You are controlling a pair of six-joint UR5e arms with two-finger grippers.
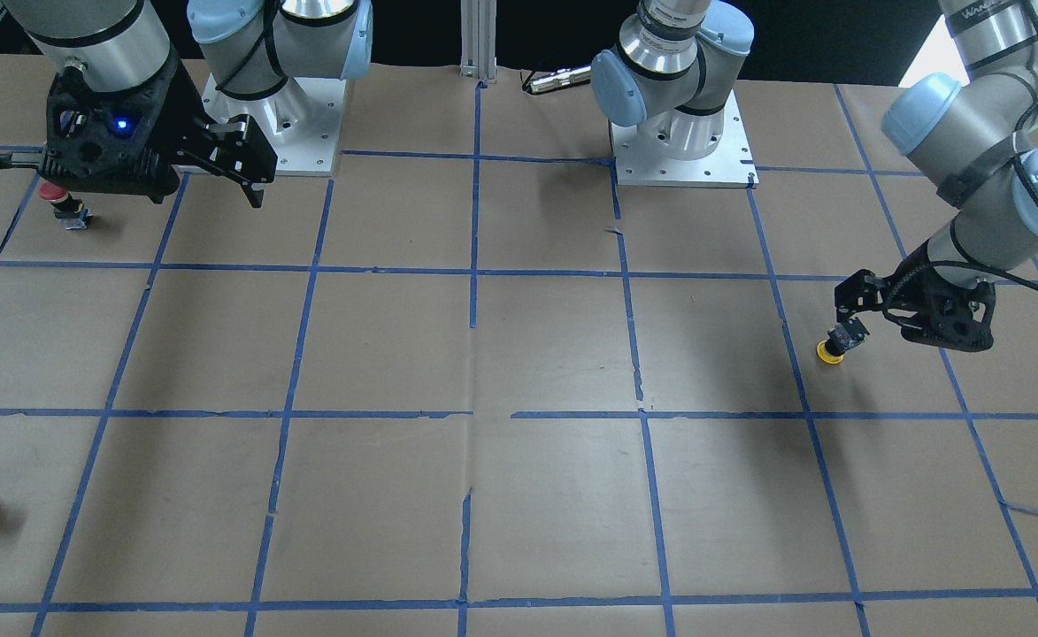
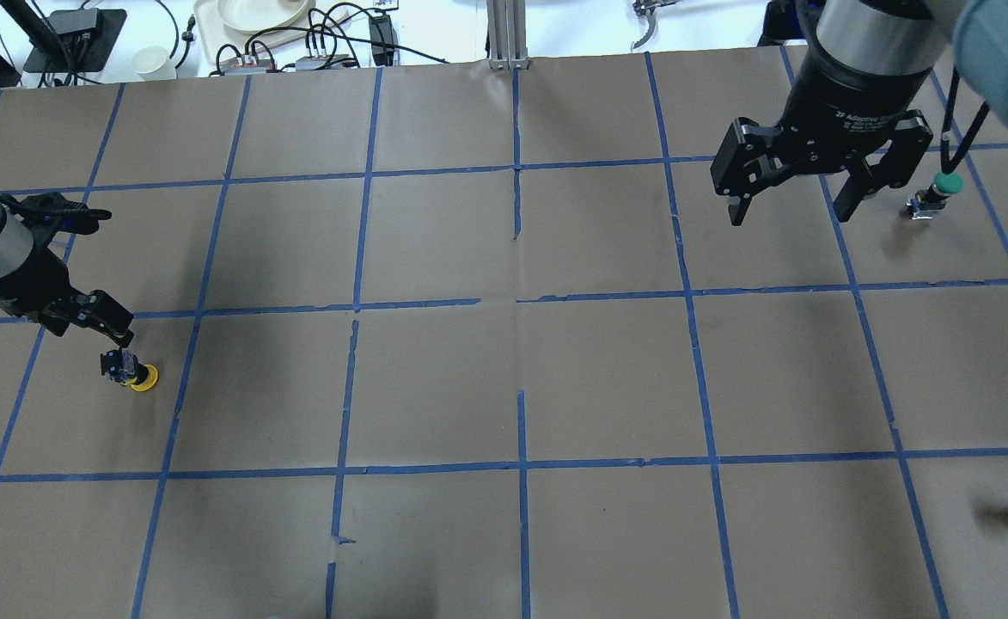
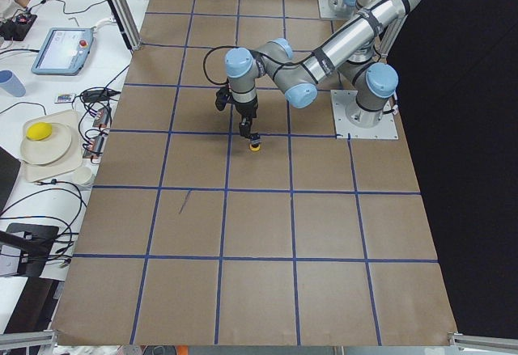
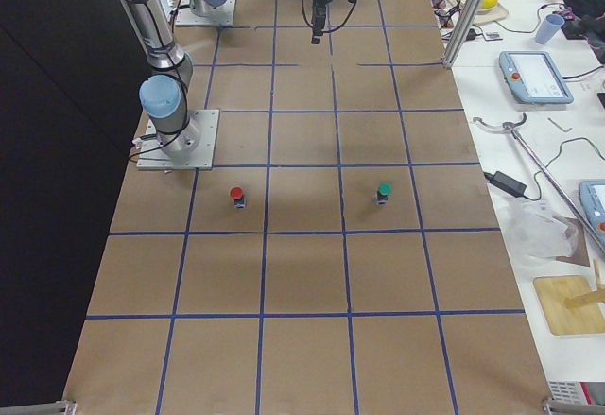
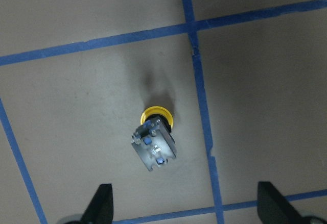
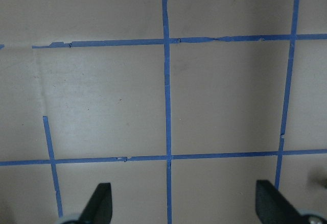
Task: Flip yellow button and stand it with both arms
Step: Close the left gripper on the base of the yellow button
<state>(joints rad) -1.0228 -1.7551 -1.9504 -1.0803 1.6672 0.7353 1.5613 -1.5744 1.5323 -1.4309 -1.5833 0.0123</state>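
Round-capped yellow button (image 5: 153,145) inverted; left end effector (image 5: 185,201), right end effector (image 2: 789,211) both spread.

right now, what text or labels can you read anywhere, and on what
"2F Adaptive", the rest blurred: black collar above the right gripper.
"WAN", cut off at the picture's edge: strap on the left arm.
Tablet screen: too small to read.

Button (image 2: 131,376) sits cap-down on tabletop (image 2: 607,370), robot's left side, just under left pincer (image 5: 185,203). Right pincer (image 2: 789,215) hangs over robot's right side. Two more there, well apart: base-side button (image 4: 237,196), outer button (image 4: 383,192).
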